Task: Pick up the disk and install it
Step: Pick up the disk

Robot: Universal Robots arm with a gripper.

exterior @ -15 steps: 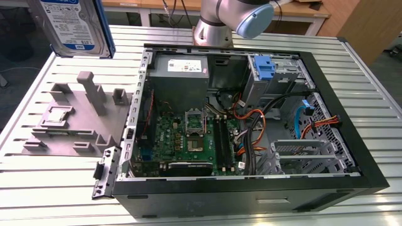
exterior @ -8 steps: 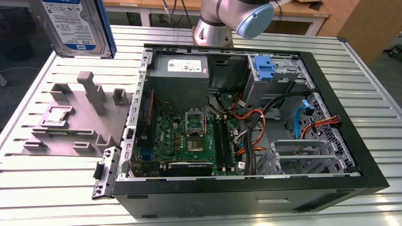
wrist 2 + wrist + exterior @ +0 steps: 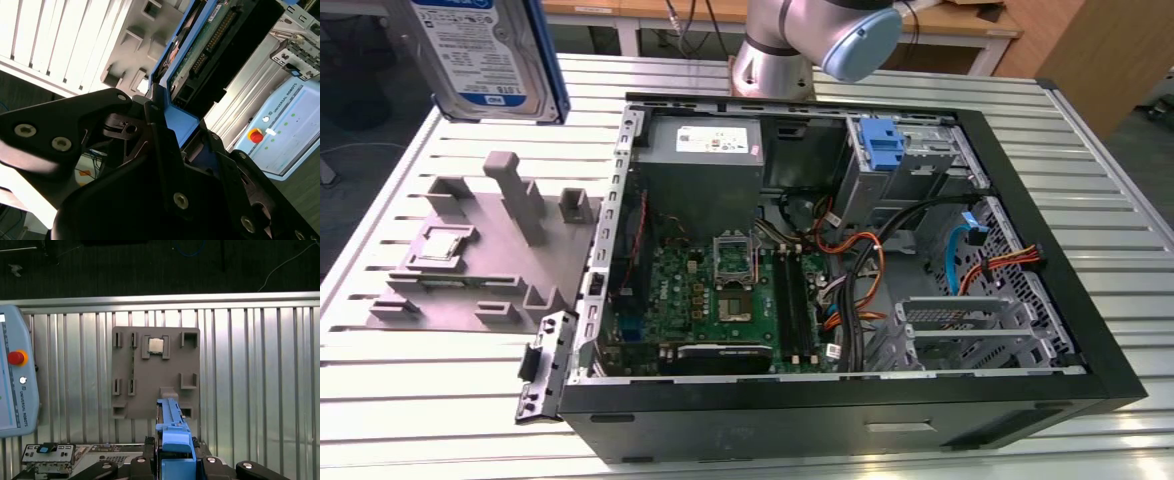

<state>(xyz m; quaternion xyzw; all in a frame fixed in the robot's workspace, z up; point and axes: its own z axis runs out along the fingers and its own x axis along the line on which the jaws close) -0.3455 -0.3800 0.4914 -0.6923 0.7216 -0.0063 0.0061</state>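
The disk (image 3: pixel 487 55), a silver hard drive with a blue-and-white label and blue carrier frame, hangs upright in the air above the grey fixture plate (image 3: pixel 467 270), at the exterior view's upper left. In both wrist views my gripper (image 3: pixel 180 130) is shut on the disk's blue frame. The second wrist view shows the disk's (image 3: pixel 210 45) green circuit-board side running away from the fingers. In the first wrist view the disk (image 3: pixel 172 432) is edge-on above my gripper (image 3: pixel 175 462), over the fixture plate (image 3: pixel 155 375).
An open computer case (image 3: pixel 854 410) lies on the slatted metal table (image 3: pixel 440 400), with a silver drive cage (image 3: pixel 974 330), a blue latch (image 3: pixel 883 150) and a power-supply box (image 3: pixel 700 145) inside. A chip (image 3: pixel 155 345) sits in the fixture plate. A teach pendant (image 3: pixel 15 380) lies nearby.
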